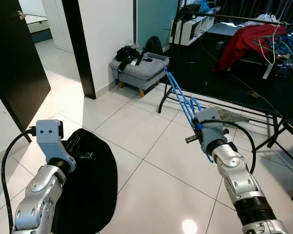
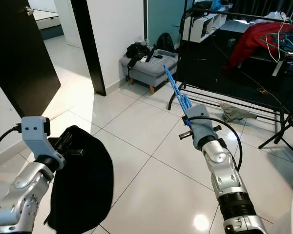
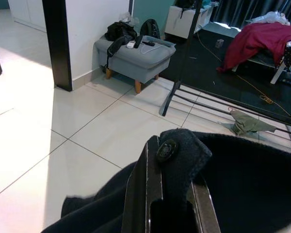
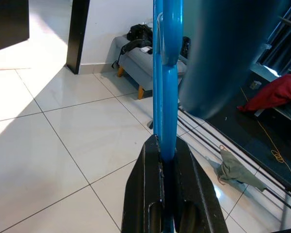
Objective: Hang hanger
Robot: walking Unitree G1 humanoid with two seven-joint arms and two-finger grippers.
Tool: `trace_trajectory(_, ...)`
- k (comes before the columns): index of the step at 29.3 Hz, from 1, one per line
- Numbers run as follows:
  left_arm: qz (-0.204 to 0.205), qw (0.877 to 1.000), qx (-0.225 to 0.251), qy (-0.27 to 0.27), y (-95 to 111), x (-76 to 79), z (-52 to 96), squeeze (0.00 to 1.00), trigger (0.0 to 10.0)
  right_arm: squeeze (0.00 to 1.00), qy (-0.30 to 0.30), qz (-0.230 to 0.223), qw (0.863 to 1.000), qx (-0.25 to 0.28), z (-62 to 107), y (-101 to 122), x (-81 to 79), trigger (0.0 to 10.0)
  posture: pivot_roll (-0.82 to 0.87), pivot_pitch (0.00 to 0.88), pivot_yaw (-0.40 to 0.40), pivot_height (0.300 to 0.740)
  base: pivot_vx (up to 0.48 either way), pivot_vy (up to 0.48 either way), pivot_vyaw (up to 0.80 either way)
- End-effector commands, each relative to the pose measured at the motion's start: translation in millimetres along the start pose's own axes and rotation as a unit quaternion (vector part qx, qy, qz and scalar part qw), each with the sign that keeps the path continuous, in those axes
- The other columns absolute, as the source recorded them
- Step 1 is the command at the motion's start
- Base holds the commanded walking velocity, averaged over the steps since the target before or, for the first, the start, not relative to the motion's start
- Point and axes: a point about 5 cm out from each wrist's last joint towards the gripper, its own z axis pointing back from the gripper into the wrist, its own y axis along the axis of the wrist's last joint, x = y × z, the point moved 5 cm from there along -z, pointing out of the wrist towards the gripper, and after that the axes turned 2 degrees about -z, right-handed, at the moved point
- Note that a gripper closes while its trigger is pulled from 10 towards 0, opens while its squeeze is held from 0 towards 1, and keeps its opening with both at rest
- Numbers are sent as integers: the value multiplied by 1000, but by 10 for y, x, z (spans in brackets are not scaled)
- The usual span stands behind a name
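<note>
Two arms are up in front of the robot, one thing in each gripper. The right gripper (image 4: 167, 160) has its two black fingers pinched tight on one blue hanger (image 1: 181, 95), which slants up and away from the wrist over the white tiled floor (image 1: 136, 146), toward the stool. Seen from the wrist, the hanger is edge-on, blue bars rising side by side between the fingers; its hook end is hard to make out against the dark background.

The left gripper (image 3: 167, 184) is clamped on one black garment (image 1: 90, 180), a button (image 3: 167, 149) showing at the fold just above the fingers. The cloth droops from the gripper as a dark mass and is cut off at the bottom edge, so its shape cannot be told.

Ahead stands one grey stool (image 1: 141, 68) on wooden legs, with a heap of dark items on top too small to sort out. Beside it runs a black rack (image 1: 219, 102), its lower bars low over the floor; one crumpled greenish cloth (image 3: 250, 125) lies by them. Farther back a red garment (image 1: 246, 41) lies over a low piece of furniture, with several wire hangers (image 1: 273, 44) bunched near it, too tangled to count. One dark door (image 1: 12, 63) stands at the left, partly cut off.
</note>
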Motion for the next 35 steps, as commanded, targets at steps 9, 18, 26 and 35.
trace_trajectory(9,0,1000,15,-4,58,12,-17,0,10000,0,5,0,1000,5,-20,22,4,10000,3,0,7,740,0,0,0)
trace_trajectory(18,5,1000,13,-8,44,28,-23,0,10000,0,7,0,1000,3,-24,10,4,10000,4,0,2,740,0,0,0)
trace_trajectory(26,-3,1000,6,-11,27,40,-37,0,10000,0,9,-2,1000,-2,-36,-5,-1,10000,2,0,6,740,0,0,-200)
trace_trajectory(35,-254,966,0,-42,325,120,-327,0,10000,0,269,-56,962,13,271,271,-283,10000,-16,0,23,740,0,0,0)
